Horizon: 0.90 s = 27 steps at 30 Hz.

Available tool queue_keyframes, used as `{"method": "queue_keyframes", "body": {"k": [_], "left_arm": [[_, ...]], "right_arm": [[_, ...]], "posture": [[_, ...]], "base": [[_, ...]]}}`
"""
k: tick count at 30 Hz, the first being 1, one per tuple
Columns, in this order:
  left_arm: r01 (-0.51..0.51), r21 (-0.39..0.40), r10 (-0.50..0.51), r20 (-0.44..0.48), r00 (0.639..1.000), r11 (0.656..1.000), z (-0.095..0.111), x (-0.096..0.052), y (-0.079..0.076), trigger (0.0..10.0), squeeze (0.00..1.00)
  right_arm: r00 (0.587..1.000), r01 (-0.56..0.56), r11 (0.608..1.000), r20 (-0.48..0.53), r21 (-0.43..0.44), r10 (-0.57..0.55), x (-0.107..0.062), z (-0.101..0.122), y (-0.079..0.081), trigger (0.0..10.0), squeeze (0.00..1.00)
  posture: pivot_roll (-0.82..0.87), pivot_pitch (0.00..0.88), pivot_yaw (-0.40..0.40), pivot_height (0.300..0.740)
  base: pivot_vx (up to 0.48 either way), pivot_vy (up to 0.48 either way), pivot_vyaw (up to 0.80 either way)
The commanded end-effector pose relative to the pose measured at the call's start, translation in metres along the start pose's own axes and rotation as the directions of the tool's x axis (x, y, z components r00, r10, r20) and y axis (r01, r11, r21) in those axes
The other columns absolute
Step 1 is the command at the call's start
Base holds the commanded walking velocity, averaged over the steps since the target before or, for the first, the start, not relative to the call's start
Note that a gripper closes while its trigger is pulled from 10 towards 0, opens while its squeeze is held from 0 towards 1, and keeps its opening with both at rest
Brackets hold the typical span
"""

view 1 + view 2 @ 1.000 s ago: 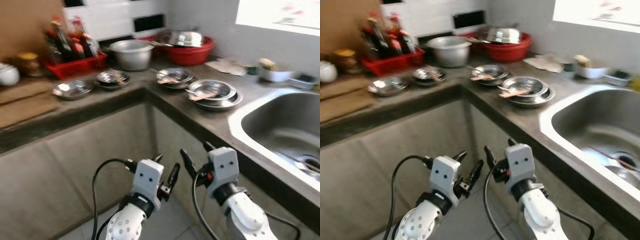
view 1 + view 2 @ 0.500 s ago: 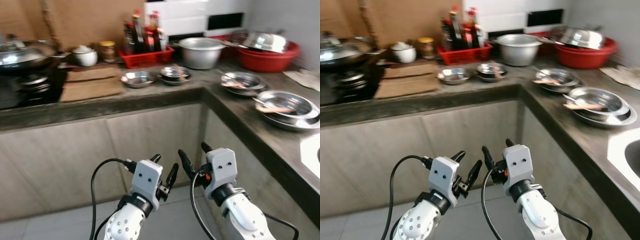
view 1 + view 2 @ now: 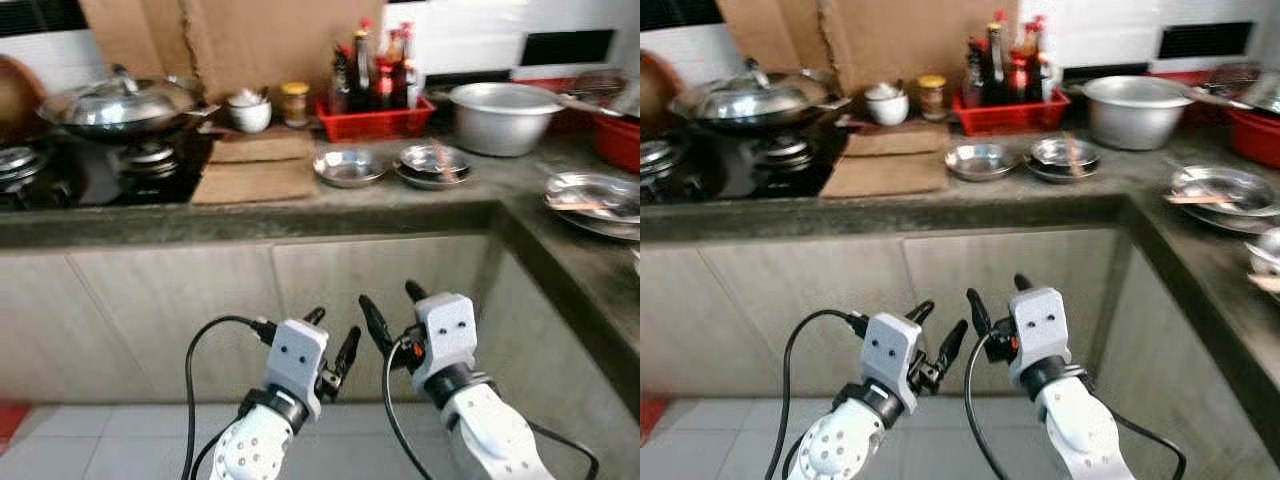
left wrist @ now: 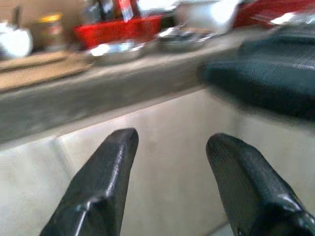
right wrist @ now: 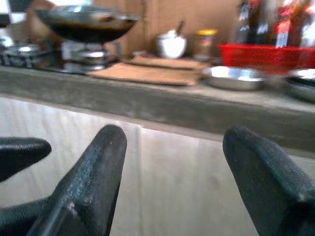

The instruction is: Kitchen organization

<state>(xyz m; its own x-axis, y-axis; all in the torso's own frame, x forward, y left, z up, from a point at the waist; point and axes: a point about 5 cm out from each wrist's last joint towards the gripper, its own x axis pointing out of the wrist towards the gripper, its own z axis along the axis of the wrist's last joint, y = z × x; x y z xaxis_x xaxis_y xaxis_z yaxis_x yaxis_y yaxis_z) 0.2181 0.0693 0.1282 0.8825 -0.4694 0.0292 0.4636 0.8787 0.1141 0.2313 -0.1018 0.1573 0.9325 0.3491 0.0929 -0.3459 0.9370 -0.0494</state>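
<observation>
Both arms are held low in front of the grey cabinet fronts, below the counter edge. My left gripper (image 3: 334,326) is open and empty, and my right gripper (image 3: 388,297) beside it is open and empty too. On the dark counter (image 3: 300,210) above them lie two small steel bowls (image 3: 349,167) (image 3: 432,163), one with a utensil in it. Behind these stands a red tray of sauce bottles (image 3: 375,115) and a big steel pot (image 3: 503,103). The right wrist view looks between its fingers (image 5: 93,167) at the counter edge and a steel bowl (image 5: 235,77).
A lidded wok (image 3: 120,103) sits on the gas stove at the left. Brown mats (image 3: 255,180), a white pot (image 3: 249,112) and a jar (image 3: 294,103) lie mid-counter. A steel plate (image 3: 597,195) and a red basin (image 3: 620,140) are at the right. Tiled floor (image 3: 100,440) lies below.
The camera has swung to the left: the sink has left the picture and the stove with the wok has come in. Both grippers hold the same open pose.
</observation>
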Motion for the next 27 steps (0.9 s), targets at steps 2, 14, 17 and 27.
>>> {"method": "queue_keyframes", "body": {"k": [2,14,17,27], "left_arm": [[0.003,0.002,-0.003,0.008,1.0,1.0,0.002,0.002,0.0,10.0,0.0],[-0.002,0.003,0.002,0.007,1.0,1.0,0.001,0.002,0.001,10.0,0.0],[-0.005,0.001,0.005,0.008,1.0,1.0,0.002,0.002,0.001,10.0,0.0],[-0.008,-0.002,0.008,0.006,1.0,1.0,0.001,0.001,0.002,10.0,0.0]], "right_arm": [[1.0,0.017,1.0,0.003,0.001,-0.017,-0.002,0.001,-0.003,10.0,0.0],[1.0,0.002,1.0,0.007,-0.015,-0.002,0.0,0.001,-0.001,10.0,0.0],[1.0,0.007,1.0,0.005,-0.018,-0.007,0.0,0.0,-0.003,10.0,0.0],[0.999,0.033,0.999,0.034,-0.032,-0.032,0.01,0.009,-0.014,10.0,0.0]], "posture": [[0.01,0.0,-0.005,0.74],[0.01,0.0,-0.007,0.74],[0.01,0.0,-0.009,0.74],[0.01,0.0,-0.008,0.74]], "base": [[0.347,0.0,0.0],[0.346,0.0,0.17],[0.347,0.0,0.8],[0.339,0.0,0.16]]}}
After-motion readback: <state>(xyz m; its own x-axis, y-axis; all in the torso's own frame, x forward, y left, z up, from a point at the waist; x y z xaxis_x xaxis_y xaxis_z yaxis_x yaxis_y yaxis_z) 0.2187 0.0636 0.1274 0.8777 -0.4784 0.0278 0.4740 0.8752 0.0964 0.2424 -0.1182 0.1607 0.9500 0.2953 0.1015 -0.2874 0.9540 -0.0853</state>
